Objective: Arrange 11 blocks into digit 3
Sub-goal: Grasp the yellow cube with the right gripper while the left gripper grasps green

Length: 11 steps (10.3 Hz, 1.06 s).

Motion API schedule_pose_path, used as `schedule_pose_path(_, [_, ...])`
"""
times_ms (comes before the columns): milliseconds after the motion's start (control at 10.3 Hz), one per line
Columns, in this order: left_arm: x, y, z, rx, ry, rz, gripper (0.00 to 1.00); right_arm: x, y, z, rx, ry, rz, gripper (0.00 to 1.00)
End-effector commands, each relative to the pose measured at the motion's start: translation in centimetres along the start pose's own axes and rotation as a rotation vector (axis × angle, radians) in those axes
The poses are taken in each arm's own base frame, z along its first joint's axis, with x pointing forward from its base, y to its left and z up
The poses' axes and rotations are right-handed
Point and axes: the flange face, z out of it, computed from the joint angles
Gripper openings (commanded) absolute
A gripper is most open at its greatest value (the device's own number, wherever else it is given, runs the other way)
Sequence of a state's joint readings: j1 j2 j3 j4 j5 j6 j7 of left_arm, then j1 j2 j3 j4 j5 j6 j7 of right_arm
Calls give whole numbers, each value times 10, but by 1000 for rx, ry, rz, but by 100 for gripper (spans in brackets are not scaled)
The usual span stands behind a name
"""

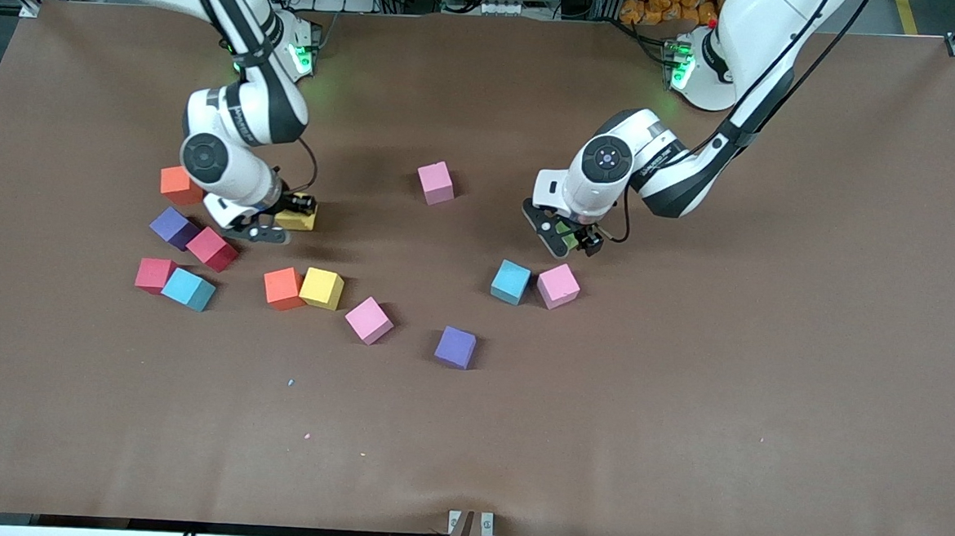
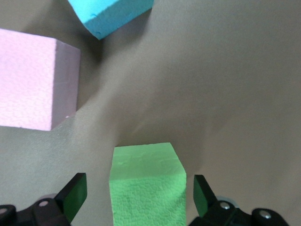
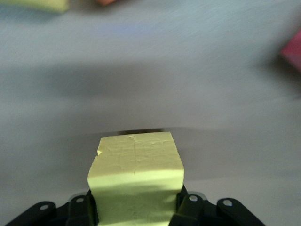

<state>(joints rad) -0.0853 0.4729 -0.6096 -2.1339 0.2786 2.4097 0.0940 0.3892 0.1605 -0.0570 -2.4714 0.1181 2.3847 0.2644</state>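
The blocks lie scattered, and no digit 3 shows. My right gripper (image 1: 288,224) (image 3: 136,209) is shut on a yellow block (image 1: 300,219) (image 3: 136,165) low over the table, beside an orange block (image 1: 181,185). My left gripper (image 1: 565,238) (image 2: 140,197) is open around a green block (image 1: 567,237) (image 2: 146,179), with a gap at each finger (image 2: 75,195). A light blue block (image 1: 511,281) (image 2: 110,14) and a pink block (image 1: 558,285) (image 2: 33,80) sit just nearer the front camera than the green one.
Toward the right arm's end lie purple (image 1: 173,227), red (image 1: 212,248), red (image 1: 154,275) and light blue (image 1: 189,289) blocks. Orange (image 1: 283,287), yellow (image 1: 322,288), pink (image 1: 368,319) and purple (image 1: 455,347) blocks lie mid-table. A lone pink block (image 1: 435,182) sits farther back.
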Motion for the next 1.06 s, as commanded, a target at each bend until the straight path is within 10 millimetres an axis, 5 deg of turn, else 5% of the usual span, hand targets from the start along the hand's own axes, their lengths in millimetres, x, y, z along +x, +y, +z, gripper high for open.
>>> schedule_pose_path(0, [3, -4, 5, 19, -7, -8, 100, -33, -49, -8, -13, -14, -107, 6])
schedule_pose_path(387, [-3, -4, 12, 12, -24, -57, 100, -69, -125, 24, -28, 10, -73, 6])
schedule_pose_path(581, [-2, -1, 13, 12, -27, -82, 94, -78, -141, 42, 27, -12, -12, 7])
schedule_pose_path(678, [-2, -1, 13, 12, -28, -82, 76, -80, -144, 46, 40, -22, 7, 8])
schedule_pose_path(871, [-1, 1, 13, 12, -30, -77, 24, -80, -147, 50, 48, -34, 46, 8])
schedule_pose_path(968, [0, -1, 11, 14, -27, -77, 12, -81, -152, 51, 45, -32, 56, 8])
